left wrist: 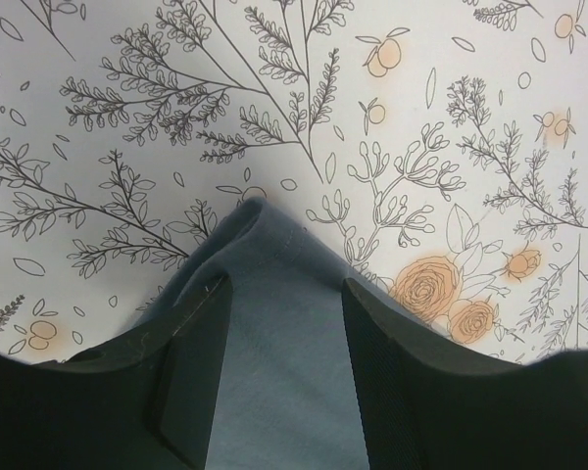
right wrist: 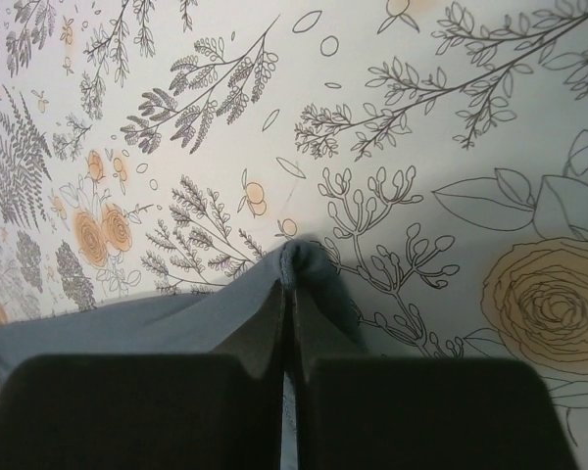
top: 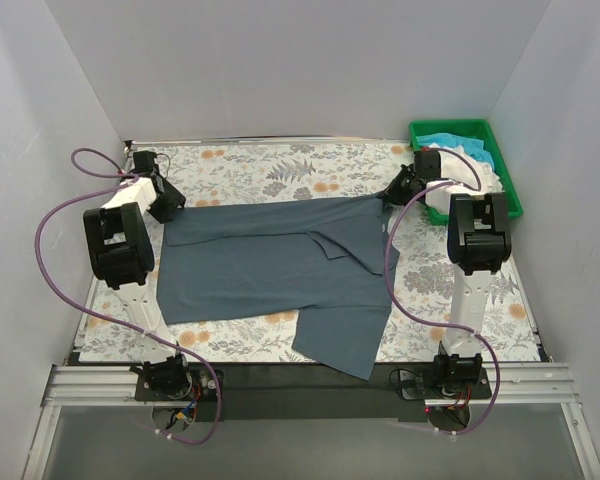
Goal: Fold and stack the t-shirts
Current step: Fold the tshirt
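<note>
A dark slate blue-grey t-shirt [top: 280, 265] lies spread on the floral table, one sleeve folded in and its lower part hanging toward the near edge. My left gripper [top: 170, 205] is at its far left corner. In the left wrist view that corner [left wrist: 274, 294] lies between the fingers of the open left gripper [left wrist: 284, 338], which stand apart on either side of it. My right gripper [top: 392, 192] is at the far right corner. The right wrist view shows the right gripper [right wrist: 292, 284] shut on a pinched ridge of the slate cloth [right wrist: 309, 259]. A white t-shirt [top: 472, 168] and a turquoise t-shirt [top: 448, 141] lie in the tray.
A green plastic tray [top: 508, 180] stands at the far right corner of the table, just behind the right arm. White walls close in the table on three sides. Purple cables loop from both arms. The floral cloth [top: 260, 165] shows bare beyond the shirt.
</note>
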Controlling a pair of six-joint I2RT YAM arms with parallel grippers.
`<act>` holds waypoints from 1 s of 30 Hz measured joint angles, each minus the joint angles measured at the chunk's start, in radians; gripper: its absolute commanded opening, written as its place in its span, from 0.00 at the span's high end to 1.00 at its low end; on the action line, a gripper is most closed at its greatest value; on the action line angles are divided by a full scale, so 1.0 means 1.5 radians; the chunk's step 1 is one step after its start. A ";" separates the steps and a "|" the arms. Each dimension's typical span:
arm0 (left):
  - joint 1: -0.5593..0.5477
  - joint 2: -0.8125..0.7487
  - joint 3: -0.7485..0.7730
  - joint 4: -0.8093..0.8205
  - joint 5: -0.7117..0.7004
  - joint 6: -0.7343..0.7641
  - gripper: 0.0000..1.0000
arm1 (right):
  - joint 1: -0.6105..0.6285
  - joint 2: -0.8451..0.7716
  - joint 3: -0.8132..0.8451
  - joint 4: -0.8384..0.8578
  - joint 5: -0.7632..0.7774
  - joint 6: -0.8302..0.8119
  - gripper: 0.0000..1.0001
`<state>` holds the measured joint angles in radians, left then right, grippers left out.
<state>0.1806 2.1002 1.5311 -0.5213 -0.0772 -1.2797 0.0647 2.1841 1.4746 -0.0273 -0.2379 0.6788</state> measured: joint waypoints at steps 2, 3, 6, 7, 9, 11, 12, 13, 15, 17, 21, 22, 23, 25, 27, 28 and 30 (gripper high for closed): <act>0.002 0.000 0.000 0.001 0.006 -0.001 0.54 | -0.003 -0.001 0.000 0.000 0.000 -0.001 0.99; 0.003 0.001 0.001 0.002 0.008 -0.001 0.54 | -0.003 -0.001 0.000 0.000 0.001 -0.001 0.99; 0.004 0.003 0.003 0.004 0.013 0.001 0.52 | -0.004 -0.001 0.000 0.000 0.002 -0.001 0.96; 0.004 0.003 0.004 0.004 0.014 0.001 0.49 | -0.004 -0.001 0.000 0.000 0.002 -0.001 0.90; 0.004 0.003 0.006 0.005 0.022 0.005 0.45 | -0.004 -0.001 0.000 0.001 0.000 -0.003 0.83; 0.004 0.003 0.010 0.005 0.028 0.008 0.41 | -0.004 -0.002 0.000 0.003 -0.003 -0.007 0.72; 0.004 0.003 0.011 0.004 0.031 0.010 0.40 | -0.004 -0.005 0.000 0.005 -0.005 -0.012 0.69; 0.004 0.003 0.013 0.004 0.035 0.012 0.39 | -0.004 -0.009 -0.001 0.004 -0.003 -0.021 0.63; 0.004 0.003 0.016 0.004 0.038 0.019 0.29 | -0.006 -0.023 -0.007 0.001 0.003 -0.037 0.59; 0.004 0.000 0.020 0.002 0.040 0.024 0.28 | -0.009 -0.044 -0.015 -0.009 0.011 -0.058 0.55; -0.001 -0.014 0.021 -0.008 0.040 0.025 0.26 | -0.010 -0.107 -0.031 -0.037 0.022 -0.112 0.54; -0.003 -0.022 0.021 -0.013 0.040 0.025 0.26 | -0.009 -0.124 -0.033 -0.046 0.023 -0.127 0.54; -0.006 -0.033 0.021 -0.019 0.040 0.023 0.26 | -0.006 -0.142 -0.035 -0.057 0.025 -0.145 0.54; -0.015 -0.064 0.018 -0.032 0.040 0.022 0.26 | 0.004 -0.183 -0.043 -0.070 0.030 -0.183 0.57; -0.028 -0.107 0.008 -0.037 0.039 0.020 0.26 | 0.023 -0.225 -0.059 -0.088 0.034 -0.225 0.61; -0.035 -0.132 -0.003 -0.036 0.038 0.018 0.26 | 0.037 -0.246 -0.071 -0.097 0.035 -0.245 0.63; -0.050 -0.187 -0.030 -0.040 0.037 0.017 0.26 | 0.073 -0.285 -0.095 -0.115 0.040 -0.282 0.64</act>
<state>0.1059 1.8198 1.4864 -0.5819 -0.0219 -1.2541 0.1745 1.7561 1.3315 -0.2005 -0.1780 0.2558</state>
